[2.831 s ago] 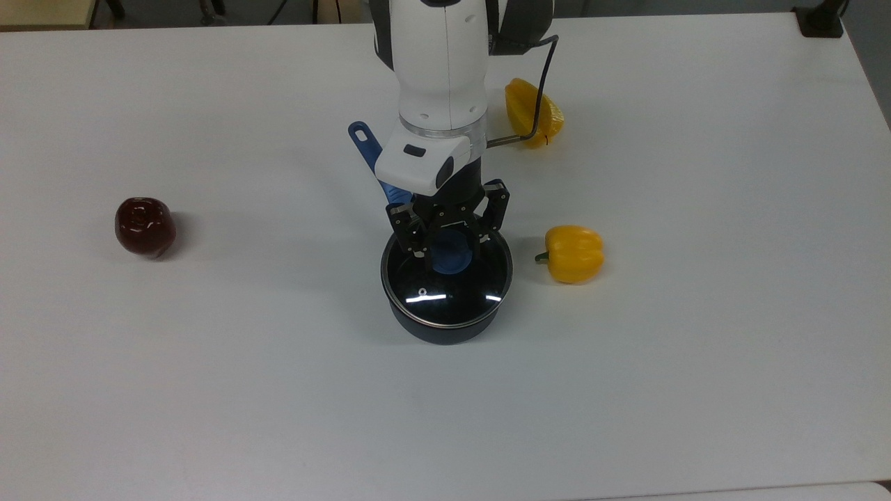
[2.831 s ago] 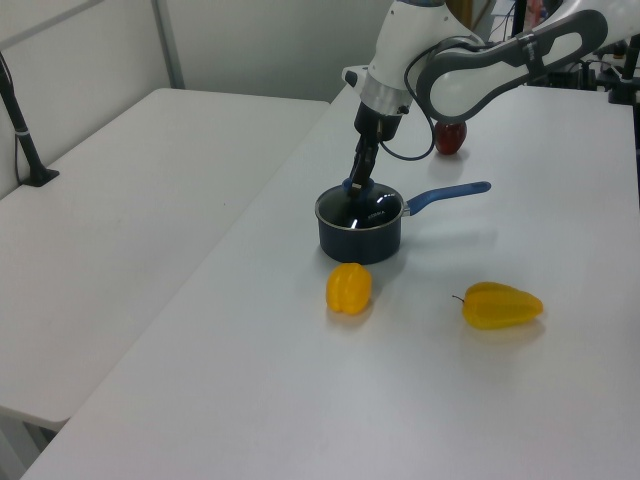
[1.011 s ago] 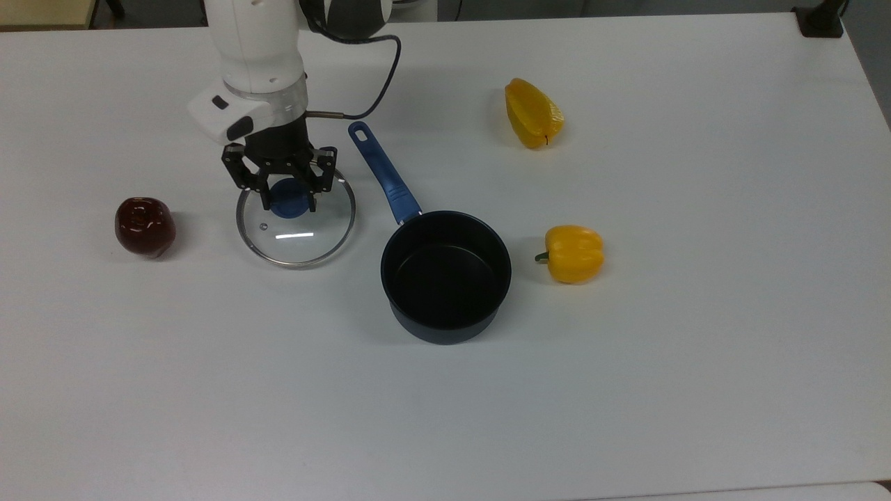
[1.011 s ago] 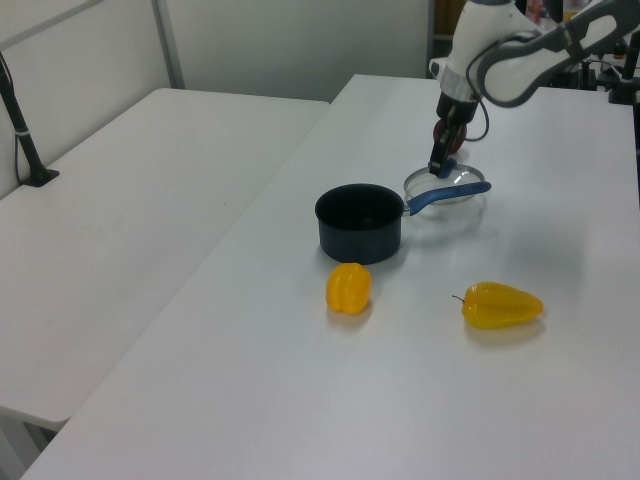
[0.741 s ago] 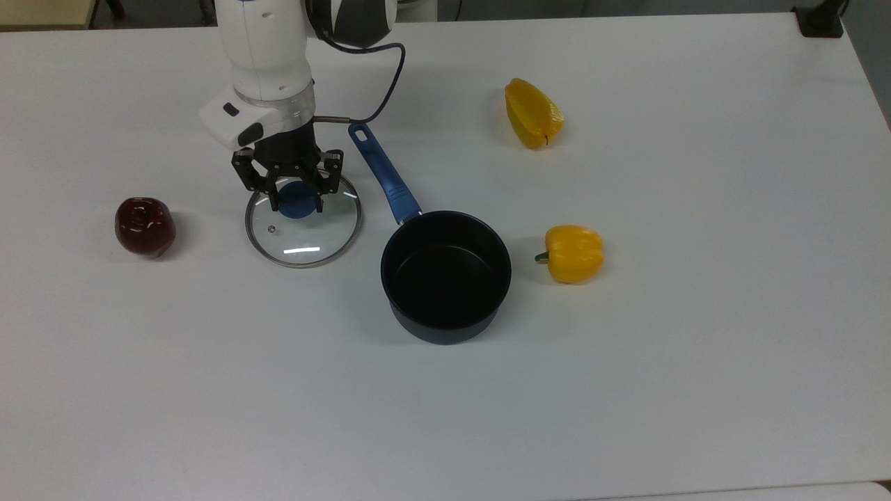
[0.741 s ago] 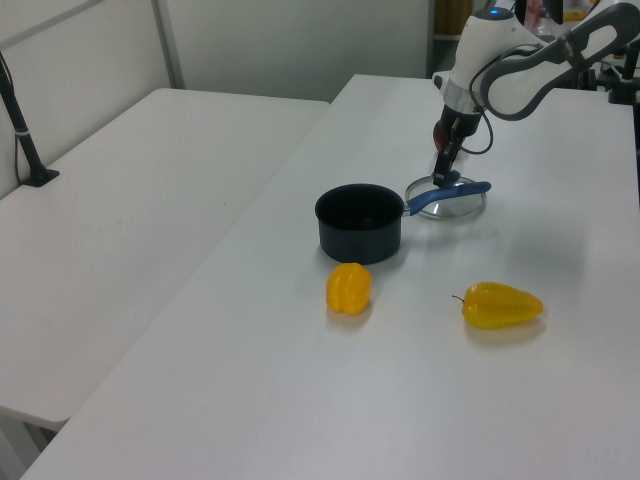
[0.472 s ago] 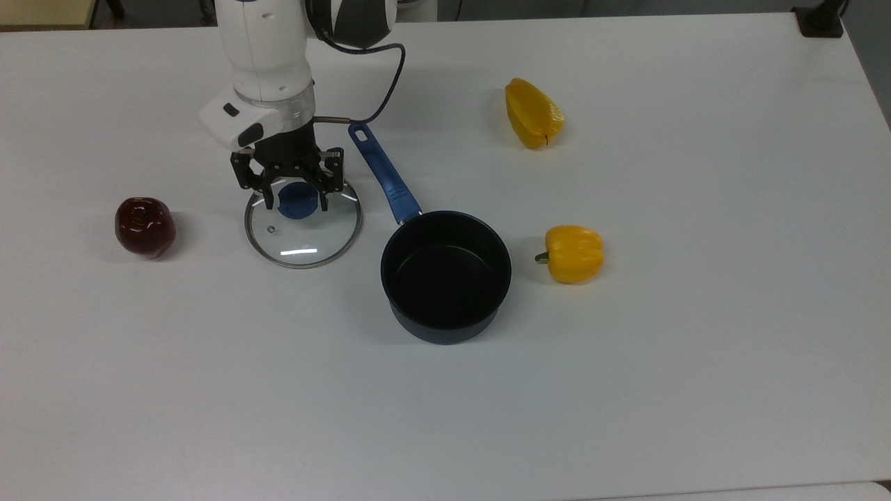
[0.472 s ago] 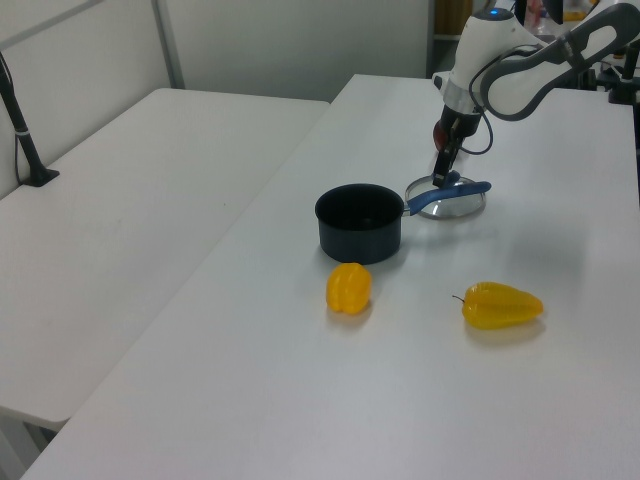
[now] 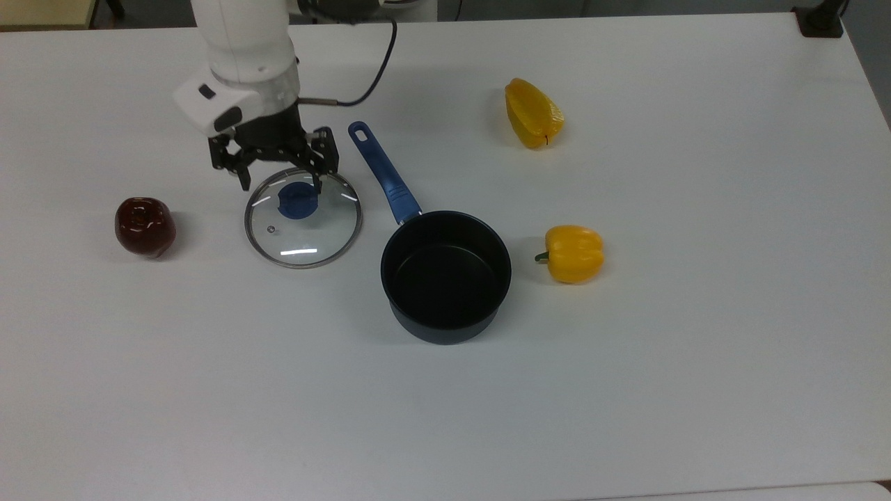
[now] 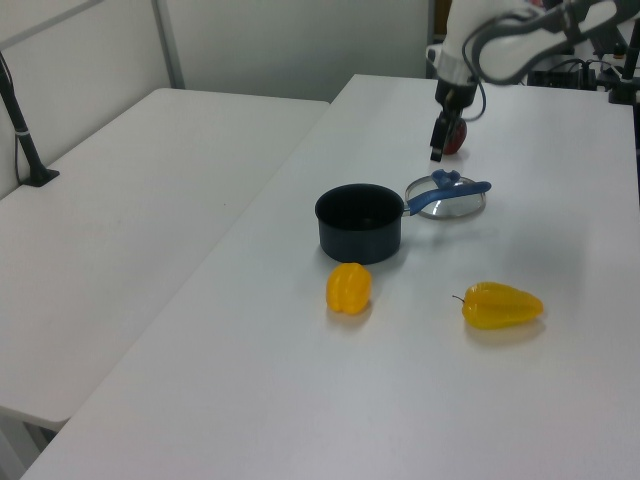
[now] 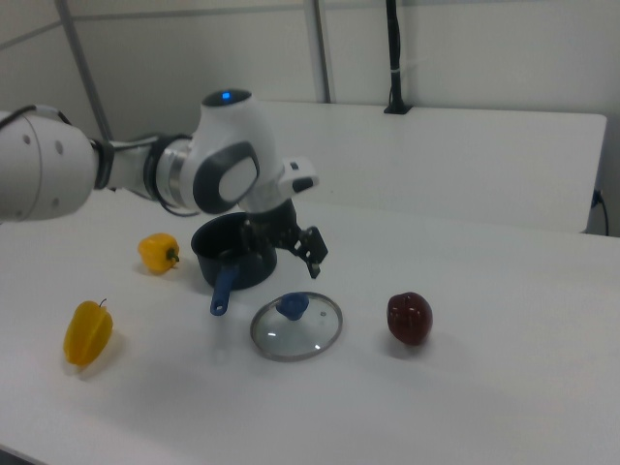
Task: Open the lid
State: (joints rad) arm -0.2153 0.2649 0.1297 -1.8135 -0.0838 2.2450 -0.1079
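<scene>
Now claw (image 9: pixel 277 182) spread wide, empty, raised above lid (image 9: pixel 303 217); lid flat on table (image 9: pixel 626 383) just below, beside saucepan (image 9: pixel 445 275). Risk: sideways sweep clips knob (image 9: pixel 298 200) or handle (image 9: pixel 384 172).

My arm (image 9: pixel 240 42) runs off the upper edge in the top view. In the left view my gripper (image 10: pixel 437 135) covers part of the red apple (image 10: pixel 455 140), and the saucepan's handle (image 10: pixel 447 192) crosses the lid (image 10: pixel 455 204), hiding its near rim.
</scene>
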